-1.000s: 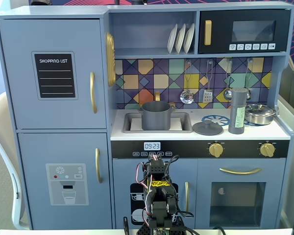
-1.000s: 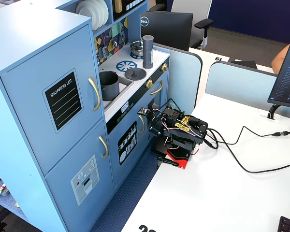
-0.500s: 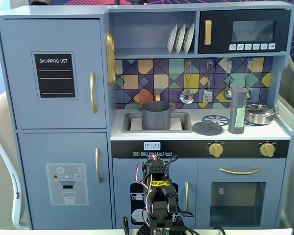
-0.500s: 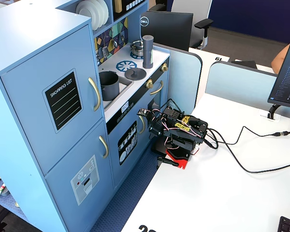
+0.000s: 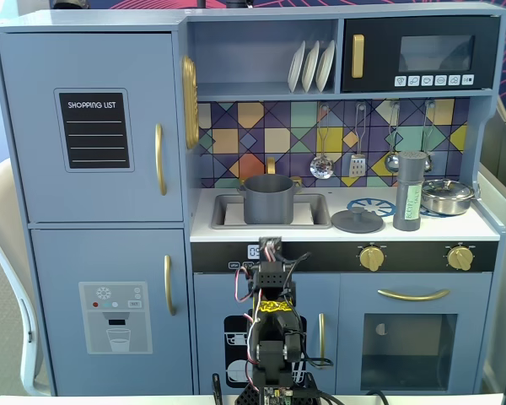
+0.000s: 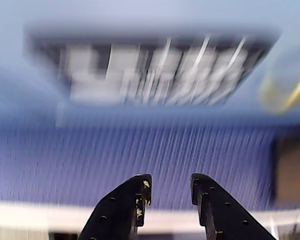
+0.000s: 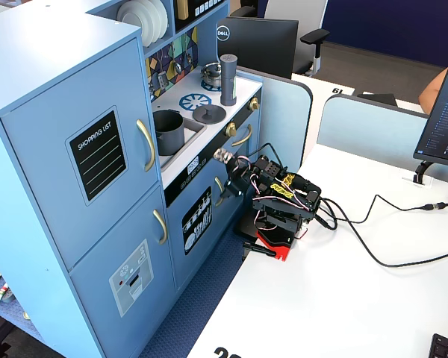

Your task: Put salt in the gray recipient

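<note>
The salt shaker (image 5: 411, 191) is a tall gray cylinder with a green label, upright at the right of the toy kitchen's counter; it also shows in the other fixed view (image 7: 228, 78). The gray pot (image 5: 268, 198) stands in the sink (image 7: 169, 130), with its flat lid (image 5: 357, 221) beside it on the counter. My gripper (image 6: 171, 185) is open and empty, its jaws a small gap apart. It points at the blurred blue cabinet front below the counter (image 7: 228, 179), far from the shaker. In the front fixed view the arm (image 5: 271, 321) hides the fingertips.
A steel pan (image 5: 447, 196) sits right of the shaker. Ladles and a spatula hang on the tiled backsplash (image 5: 337, 126). Gold knobs (image 5: 372, 257) and door handles stick out of the cabinet front. Cables (image 7: 388, 239) trail across the white desk behind the arm.
</note>
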You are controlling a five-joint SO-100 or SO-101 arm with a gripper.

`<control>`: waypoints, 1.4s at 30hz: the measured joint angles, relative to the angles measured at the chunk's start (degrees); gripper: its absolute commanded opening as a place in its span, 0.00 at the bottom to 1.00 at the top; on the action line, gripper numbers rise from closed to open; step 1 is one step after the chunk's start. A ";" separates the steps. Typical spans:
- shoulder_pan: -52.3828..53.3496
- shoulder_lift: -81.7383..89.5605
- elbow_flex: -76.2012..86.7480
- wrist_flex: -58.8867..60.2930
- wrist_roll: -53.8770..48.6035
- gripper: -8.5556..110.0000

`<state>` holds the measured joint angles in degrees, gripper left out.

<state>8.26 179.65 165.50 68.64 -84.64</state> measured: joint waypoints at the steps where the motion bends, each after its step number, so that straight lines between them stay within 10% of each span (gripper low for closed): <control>1: 1.58 -0.09 -1.58 -0.88 -0.26 0.07; 28: 41.04 -13.80 -19.95 -56.07 -4.92 0.07; 42: 44.03 -21.71 -19.86 -61.96 1.76 0.18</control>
<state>52.29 157.94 145.63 6.68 -82.88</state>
